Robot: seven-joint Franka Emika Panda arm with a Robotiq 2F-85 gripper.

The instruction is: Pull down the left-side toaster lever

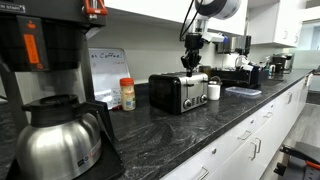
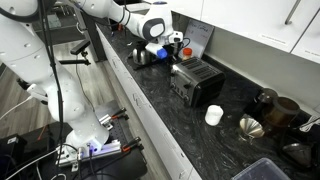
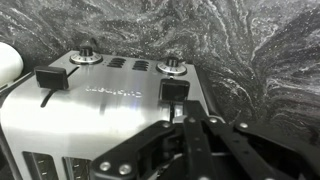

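The toaster [image 1: 178,92] has black sides and a chrome top, and stands on the dark stone counter; it shows in both exterior views [image 2: 196,80]. In the wrist view its end panel [image 3: 110,95] fills the lower left and middle of the frame, with two black levers, one at the left [image 3: 50,78] and one at the right [image 3: 175,90], and a round knob above each. My gripper [image 3: 190,122] hangs just over the toaster's end [image 1: 192,62] [image 2: 170,48]. Its fingers look shut together, with the tips right at the right-hand lever. Whether they touch it I cannot tell.
A black coffee maker with a steel carafe [image 1: 55,130] stands on the counter, with a spice jar [image 1: 127,94] beside the toaster. A white cup [image 1: 214,91] [image 2: 213,115] sits on its other side. More appliances [image 1: 245,70] and dark vessels [image 2: 270,110] line the counter.
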